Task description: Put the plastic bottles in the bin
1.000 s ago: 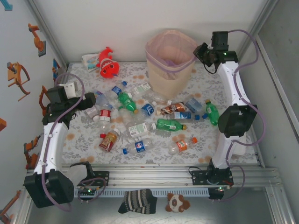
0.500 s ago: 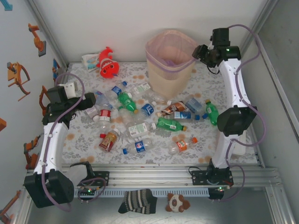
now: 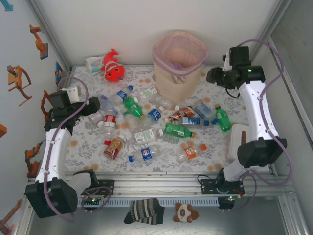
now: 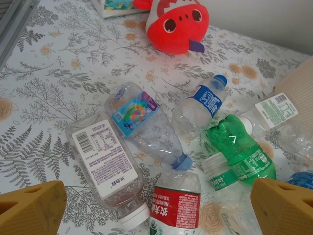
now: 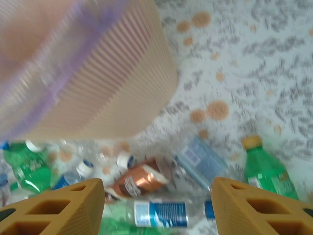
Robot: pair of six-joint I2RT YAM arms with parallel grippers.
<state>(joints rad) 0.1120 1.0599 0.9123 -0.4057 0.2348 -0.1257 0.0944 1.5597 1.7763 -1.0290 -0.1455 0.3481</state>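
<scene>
Left pincer (image 4: 156,211): jaws spread as wide as they go, nothing in them. I have it hanging well above the left end of the pile. A wide mouth suits bottles lying on their sides.
Under left pincer: the red-label bottle (image 4: 173,208) lines up between the fingertips in the wrist view, with the white-label bottle (image 4: 105,166) just beside it. I judge either could be the next pick.
Plush fish (image 3: 112,67): far left corner, well apart from the pile. It is not a bottle, so I leave it.
Plastic bottles (image 3: 151,125): all lie flat on the patterned cloth (image 3: 88,142), scattered mid-table in front of the bin, several of them touching.
Bin (image 3: 177,81): upright at the far edge, right of centre, liner (image 3: 166,49) folded over the rim. I cannot tell what is inside.
Right pincer (image 5: 159,208): jaws partway apart and empty, held just beside the bin's right wall. It looks down on the brown bottle (image 5: 139,181) and the green bottle (image 5: 266,166), which is well placed for reaching the right-hand bottles.
</scene>
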